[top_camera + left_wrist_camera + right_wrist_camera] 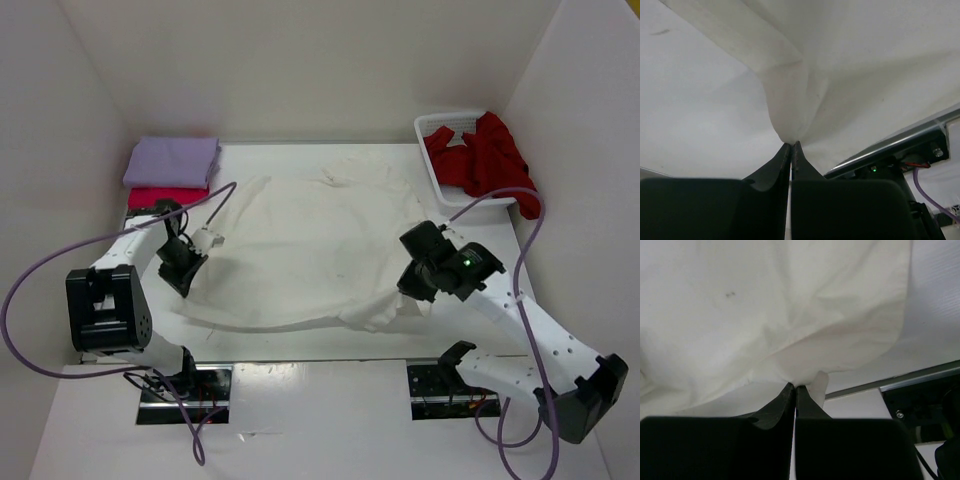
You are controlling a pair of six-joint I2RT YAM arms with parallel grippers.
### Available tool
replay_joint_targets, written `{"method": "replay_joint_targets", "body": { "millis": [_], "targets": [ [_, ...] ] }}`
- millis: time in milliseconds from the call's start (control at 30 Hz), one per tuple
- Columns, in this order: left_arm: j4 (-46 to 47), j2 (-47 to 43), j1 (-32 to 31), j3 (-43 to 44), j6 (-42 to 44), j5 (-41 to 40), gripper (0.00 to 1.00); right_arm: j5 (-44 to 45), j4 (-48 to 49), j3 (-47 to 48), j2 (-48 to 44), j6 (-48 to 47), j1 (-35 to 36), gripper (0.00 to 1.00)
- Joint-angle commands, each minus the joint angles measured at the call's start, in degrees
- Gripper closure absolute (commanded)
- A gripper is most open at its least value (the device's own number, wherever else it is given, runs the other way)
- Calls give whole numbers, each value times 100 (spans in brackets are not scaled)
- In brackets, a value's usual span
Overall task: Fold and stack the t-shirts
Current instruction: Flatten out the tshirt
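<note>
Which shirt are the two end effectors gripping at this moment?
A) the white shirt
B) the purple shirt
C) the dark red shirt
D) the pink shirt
A: in each wrist view, the left end effector and the right end effector are closed on a pinch of the white shirt, which lies spread between the arms.

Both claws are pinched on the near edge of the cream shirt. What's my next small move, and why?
The left claw and right claw are each shut on a pinch of the cream shirt at its near edge, and it lies spread out, not yet folded. So I'd probably lift both together slightly and begin carrying that edge toward the far side.
</note>
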Motion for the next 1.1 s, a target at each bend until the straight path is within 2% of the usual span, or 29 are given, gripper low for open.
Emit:
{"method": "replay_joint_targets", "body": {
  "millis": [0, 267, 433, 500, 667, 700, 733, 800, 833, 867, 900, 933, 967, 1000, 1033, 1067],
  "targets": [
    [-291, -269, 38, -119, 140, -27, 100, -93, -190, -107, -310, 441, 24, 100],
    [-1020, -269, 38, 355, 227, 614, 100, 65, -567, 156, -592, 416, -256, 100],
    [-890, -42, 38, 759, 228, 782, 100, -101, -200, 218, -593, -366, -1100, 100],
    [-889, 195, 38, 1102, 88, 948, 100, -172, -67, 287, -487, -516, -1189, 100],
    [-697, 302, 38, 857, 87, 686, 100, -224, 3, 219, -434, -570, -1241, 100],
    [-644, 354, 38, 856, 87, 685, 100, -225, 82, 218, -434, -657, -1241, 100],
    [-643, 459, 38, 1204, 87, 685, 100, -225, 205, 331, -243, -1066, -1529, 100],
    [-590, 1169, 38, 2300, -113, 878, 100, -295, 635, 1286, 397, -1822, -2073, 100],
    [-834, 1494, 38, 3168, -280, 1131, 100, -295, 689, 1873, 827, -2531, -2633, 100],
    [-932, 2072, 38, 5421, -525, 1281, 100, -226, 559, 3506, 1728, -2782, -2856, 100],
    [-933, 2278, 38, 6601, -815, 1439, 100, -86, 418, 4514, 2137, -2924, -2963, 100],
    [-733, 2428, 90, 7736, -1453, 1537, 100, 507, 243, 5577, 2506, -2986, -2964, 100],
    [-505, 2525, 91, 8730, -1703, 1537, 100, 792, 76, 7772, 3171, -3039, -2903, 100],
    [72, 2526, 91, 10010, -2010, 1537, 100, 1021, -361, 8890, 3517, -3135, -2903, 100],
    [347, 2526, 91, 10354, -2118, 1598, 100, 1545, -618, 9998, 3878, -3188, -2816, 100],
    [533, 2526, 91, 10584, -2206, 1599, 100, 1794, -707, 10922, 4073, -3119, -2432, 100]
  ]
}}
